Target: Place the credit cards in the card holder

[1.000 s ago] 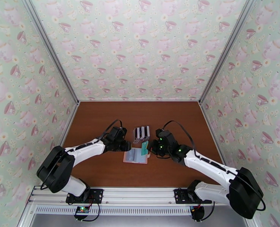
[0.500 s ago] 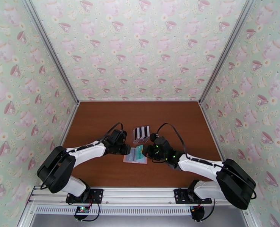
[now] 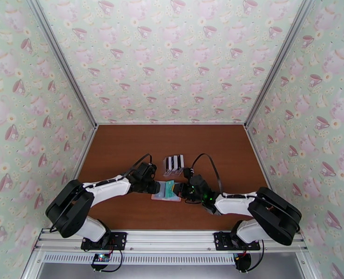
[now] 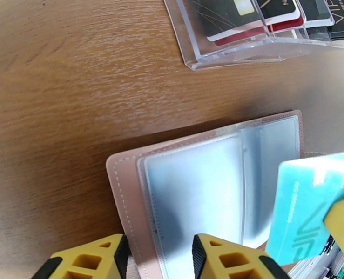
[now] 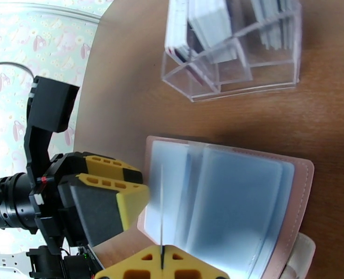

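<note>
The pink card holder point(image 3: 165, 195) lies open and flat, its pale grey-blue pockets point(image 4: 190, 196) facing up. My right gripper point(image 3: 182, 189) is shut on a teal credit card point(image 4: 306, 205), held on edge and tilted over the holder's right half. In the right wrist view that card is a thin line point(image 5: 161, 210) above the pockets point(image 5: 237, 196), rising from my right gripper point(image 5: 162, 263). My left gripper point(image 4: 160, 256) sits at the holder's left edge, fingers a little apart and side by side along it. The left gripper point(image 5: 120, 191) also appears in the right wrist view.
A clear plastic slotted rack point(image 3: 173, 164) stands just behind the holder with several black and white cards point(image 4: 246, 10) upright in it. The rack point(image 5: 232, 47) is close to both grippers. Bare brown table point(image 3: 125, 149) stretches to the wallpapered walls.
My right arm has swung left and down, bringing the teal card further over the open holder. My left gripper has crept slightly right onto the holder's left edge.
</note>
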